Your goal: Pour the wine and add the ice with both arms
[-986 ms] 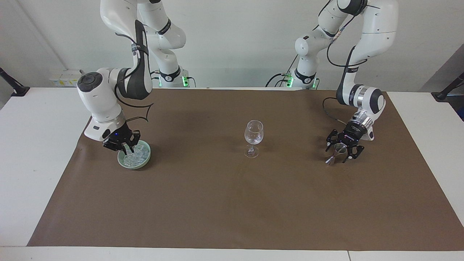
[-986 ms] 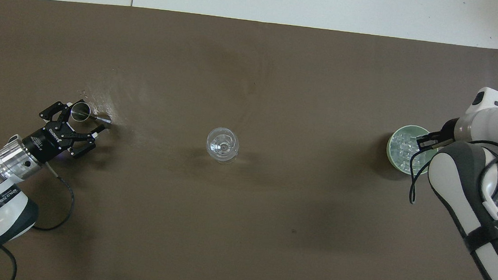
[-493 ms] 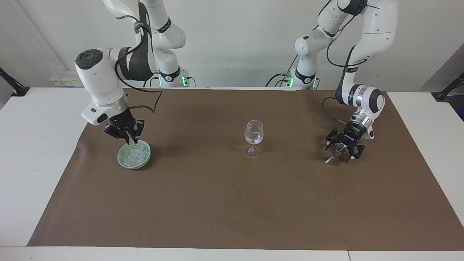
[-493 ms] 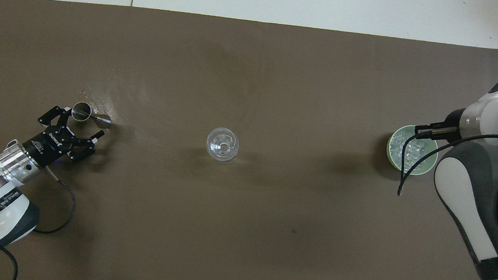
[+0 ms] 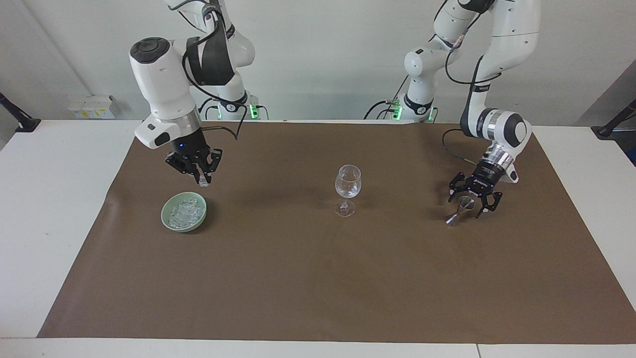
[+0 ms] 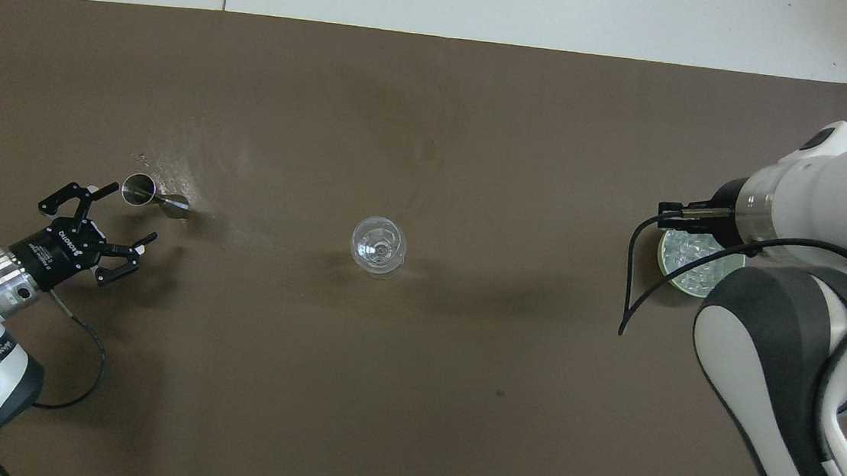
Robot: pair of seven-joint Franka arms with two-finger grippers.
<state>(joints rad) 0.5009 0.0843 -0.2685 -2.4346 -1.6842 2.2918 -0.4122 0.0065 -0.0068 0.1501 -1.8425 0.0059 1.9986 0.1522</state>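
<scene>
A pale green bowl [image 5: 164,217] [image 6: 665,258] holding a heap of clear ice [image 5: 185,211] [image 6: 692,255] sits toward the right arm's end of the brown mat. My right gripper [image 5: 201,180] [image 6: 665,208] hangs above the bowl's edge, shut on one ice cube [image 5: 204,182]. A clear stemmed wine glass [image 5: 348,185] [image 6: 377,246] stands mid-mat. Toward the left arm's end stands a small metal jigger [image 5: 460,211] [image 6: 152,196]. My left gripper [image 5: 472,198] [image 6: 125,213] is open just beside it, not touching. Wine is out of view.
The brown mat [image 5: 318,278] [image 6: 434,116] covers most of the white table. A black cable [image 6: 630,287] dangles from the right arm beside the bowl. The right arm's forearm [image 6: 787,377] fills that corner of the overhead view.
The right gripper rose out of the bowl with an ice cube and shifted toward the glass. The left gripper drew back from the jigger, staying open.
</scene>
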